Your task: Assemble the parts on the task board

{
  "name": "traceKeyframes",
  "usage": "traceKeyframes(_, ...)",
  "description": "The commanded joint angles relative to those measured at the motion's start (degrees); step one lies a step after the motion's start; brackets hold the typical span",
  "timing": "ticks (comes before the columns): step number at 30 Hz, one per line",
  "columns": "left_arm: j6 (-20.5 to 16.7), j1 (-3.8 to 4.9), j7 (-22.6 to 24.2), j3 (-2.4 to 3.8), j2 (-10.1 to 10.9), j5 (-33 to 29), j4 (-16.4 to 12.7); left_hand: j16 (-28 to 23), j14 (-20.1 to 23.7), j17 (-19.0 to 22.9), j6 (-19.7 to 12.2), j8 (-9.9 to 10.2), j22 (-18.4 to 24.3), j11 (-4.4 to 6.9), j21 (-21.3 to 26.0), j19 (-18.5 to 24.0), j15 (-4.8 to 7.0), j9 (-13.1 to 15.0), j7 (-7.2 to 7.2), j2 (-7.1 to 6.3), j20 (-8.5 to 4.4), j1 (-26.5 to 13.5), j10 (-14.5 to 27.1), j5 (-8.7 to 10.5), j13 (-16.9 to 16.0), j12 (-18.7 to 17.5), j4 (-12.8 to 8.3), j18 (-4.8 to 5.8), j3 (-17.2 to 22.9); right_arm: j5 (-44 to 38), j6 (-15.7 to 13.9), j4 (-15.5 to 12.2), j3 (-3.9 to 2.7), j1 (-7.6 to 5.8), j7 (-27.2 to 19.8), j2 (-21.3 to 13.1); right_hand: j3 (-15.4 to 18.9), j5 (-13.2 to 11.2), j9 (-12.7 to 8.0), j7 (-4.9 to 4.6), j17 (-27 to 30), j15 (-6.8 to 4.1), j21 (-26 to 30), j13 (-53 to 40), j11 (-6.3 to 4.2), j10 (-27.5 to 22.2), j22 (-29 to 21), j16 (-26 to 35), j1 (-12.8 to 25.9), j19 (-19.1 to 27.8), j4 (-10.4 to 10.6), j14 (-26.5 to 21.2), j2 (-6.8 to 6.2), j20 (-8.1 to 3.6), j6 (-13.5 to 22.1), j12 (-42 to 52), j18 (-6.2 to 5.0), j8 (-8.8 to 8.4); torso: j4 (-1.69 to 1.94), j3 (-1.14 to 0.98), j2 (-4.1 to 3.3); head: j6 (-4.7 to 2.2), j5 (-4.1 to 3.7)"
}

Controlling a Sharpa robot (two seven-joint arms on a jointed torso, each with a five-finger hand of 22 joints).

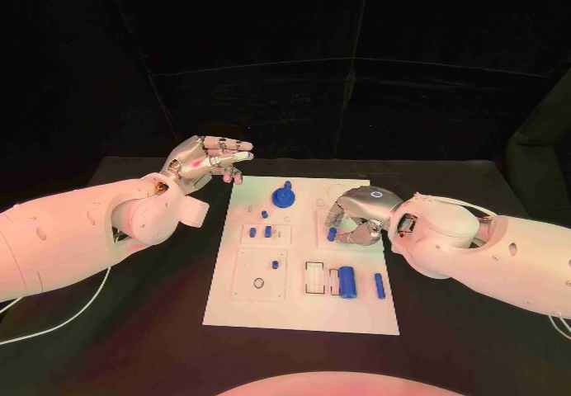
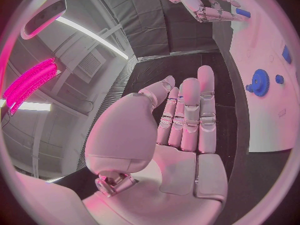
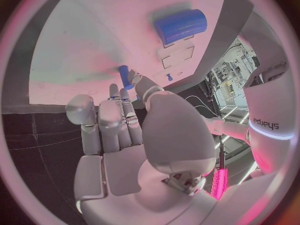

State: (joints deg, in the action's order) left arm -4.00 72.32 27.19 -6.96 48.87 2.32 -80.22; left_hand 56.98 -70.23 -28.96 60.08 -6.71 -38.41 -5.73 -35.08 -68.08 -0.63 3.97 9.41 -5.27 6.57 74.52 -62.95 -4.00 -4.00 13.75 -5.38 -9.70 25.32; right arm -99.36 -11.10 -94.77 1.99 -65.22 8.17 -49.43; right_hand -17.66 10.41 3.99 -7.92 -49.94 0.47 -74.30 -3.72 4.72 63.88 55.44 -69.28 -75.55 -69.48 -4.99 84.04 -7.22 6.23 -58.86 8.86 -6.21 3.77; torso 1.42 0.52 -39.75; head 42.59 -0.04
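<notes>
1. Black bench (image 1: 143, 330) under coloured light, dark backdrop behind; I see the white task board (image 1: 304, 318) lying flat in the middle.
2. My left hand (image 1: 202, 165) is raised beside the board's far left corner, its fingers (image 2: 190, 115) straight, close together and holding nothing.
3. My right hand (image 1: 355, 216) is down over the board's right half, fingers (image 3: 119, 120) curled toward the plate; a small blue peg (image 3: 125, 77) sits right at their tips, but I cannot tell whether it is pinched or only touched.
4. At the far side, toward my left hand, stands a blue gear (image 1: 283, 196) on the board.
5. Nearer my body than the right fingers lie a blue cylinder (image 1: 346, 281) and a slim blue pin (image 1: 379, 285), side by side.
6. Small blue pegs (image 1: 266, 231) stand between the two hands.
</notes>
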Motion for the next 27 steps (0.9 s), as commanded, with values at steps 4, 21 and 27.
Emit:
traceKeyframes(4,0.82,0.08,0.2,0.04,0.03,-0.24,-0.07,-0.29,0.47,0.07,-0.17,-0.3,0.05,0.04,0.3,-0.07,-0.07,-0.08,0.28,0.14,-0.21,0.49,0.43,-0.21,0.05,0.29,-0.4,-0.79,-0.05,-0.74,3.79,0.64,0.0,-0.09,0.19,0.9,-1.33,-0.13,0.1,0.09,-1.05,-0.83,-0.81,0.07,-0.41,2.35,1.23,-0.93,-0.35,-1.02,0.22,0.27,0.79,-0.23,-1.24,0.42,-0.42,0.38,0.0,-0.01,0.01,0.25,0.05)
traceKeyframes(21,1.1,0.08,-0.01,0.03,-0.01,-0.24,0.13,-0.3,0.49,0.15,-0.08,-0.38,0.09,0.06,0.35,-0.09,-0.07,-0.06,0.25,0.24,-0.22,0.56,0.37,-0.22,0.04,0.39,-0.45,-0.79,-0.06,0.53,-0.7,0.87,0.01,-0.05,0.45,1.74,-5.92,-4.13,0.4,0.34,-3.88,-1.57,-2.93,-0.1,-1.1,7.02,5.04,-3.22,-1.8,-3.32,0.74,0.83,3.13,-0.93,-5.24,-0.69,0.29,1.03,-0.05,-0.01,0.05,0.82,0.08)
traceKeyframes(27,1.09,0.08,-0.1,0.03,-0.03,-0.24,0.32,-0.29,0.49,0.17,-0.07,-0.39,0.09,0.07,0.36,-0.09,-0.06,-0.05,0.25,0.29,-0.22,0.6,0.36,-0.22,0.04,0.41,-0.47,-0.79,-0.04,1.22,-5.75,-0.25,0.0,-0.04,1.22,1.05,-9.1,-6.11,0.71,0.46,-4.34,-1.79,-4.43,-0.47,-1.54,9.24,7.79,-3.8,-3.15,-4.89,0.14,0.87,4.47,-1.2,-7.46,-0.64,0.79,1.74,-0.01,0.02,0.11,0.85,-0.03)
